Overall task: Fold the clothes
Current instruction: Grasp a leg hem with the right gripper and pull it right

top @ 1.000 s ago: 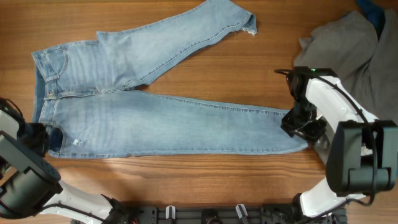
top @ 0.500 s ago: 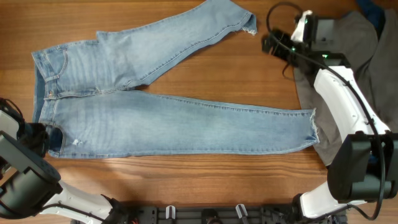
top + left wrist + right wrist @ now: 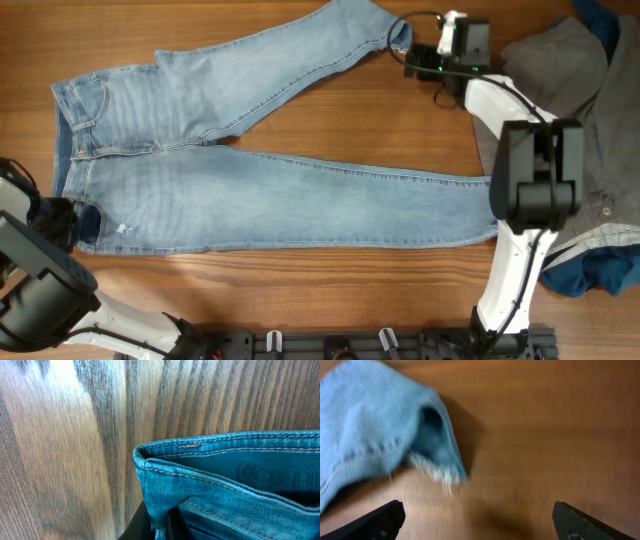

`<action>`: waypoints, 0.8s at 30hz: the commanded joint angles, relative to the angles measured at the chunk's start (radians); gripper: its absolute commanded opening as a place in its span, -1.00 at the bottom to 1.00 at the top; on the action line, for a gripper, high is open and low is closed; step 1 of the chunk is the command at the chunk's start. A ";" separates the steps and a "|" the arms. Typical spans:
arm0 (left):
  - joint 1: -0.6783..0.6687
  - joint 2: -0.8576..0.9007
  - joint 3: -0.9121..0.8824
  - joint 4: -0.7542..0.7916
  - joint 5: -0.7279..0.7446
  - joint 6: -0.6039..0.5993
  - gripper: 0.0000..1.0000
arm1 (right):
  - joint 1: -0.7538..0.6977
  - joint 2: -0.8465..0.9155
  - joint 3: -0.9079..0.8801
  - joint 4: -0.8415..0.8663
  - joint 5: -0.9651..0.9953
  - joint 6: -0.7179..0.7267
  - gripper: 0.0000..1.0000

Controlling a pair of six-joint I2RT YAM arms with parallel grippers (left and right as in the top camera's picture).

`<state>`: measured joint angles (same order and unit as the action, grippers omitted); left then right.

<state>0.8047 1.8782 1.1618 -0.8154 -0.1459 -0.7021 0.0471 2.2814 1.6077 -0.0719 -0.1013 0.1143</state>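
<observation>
Right wrist view showed right gripper (image 3: 477,522) jaws wide apart, jeans (image 3: 365,435) hem (image 3: 437,472) ahead-left; left gripper (image 3: 159,531) clamped the waistband (image 3: 225,445).

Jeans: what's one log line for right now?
jeans flat, unfolded on table | left jaws shut on waistband | right jaws open beside upper-leg hem, holding nothing

Overhead view: fixed above, facing straight down, far enough to take in the table (image 3: 300,290) and the full jeans (image 3: 250,200). Left wrist view: very near, facing the waistband corner (image 3: 200,460) over wood grain. Right wrist view: near, blurred, facing the frayed hem (image 3: 437,472); overhead shares both spots.
</observation>
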 commanded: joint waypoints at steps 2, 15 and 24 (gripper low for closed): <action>0.005 0.001 -0.013 0.000 -0.019 -0.024 -0.92 | 0.023 0.080 0.061 0.090 0.060 -0.087 0.87; 0.005 0.001 -0.013 -0.002 -0.019 -0.013 -0.92 | 0.063 0.202 0.061 0.266 0.072 -0.058 -0.42; 0.005 0.001 -0.013 0.002 -0.021 -0.008 -0.92 | 0.051 0.068 0.061 -0.198 0.680 -0.006 -0.92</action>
<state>0.8047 1.8782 1.1618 -0.8150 -0.1455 -0.7017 0.1192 2.4046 1.6920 -0.0956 0.2722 0.0811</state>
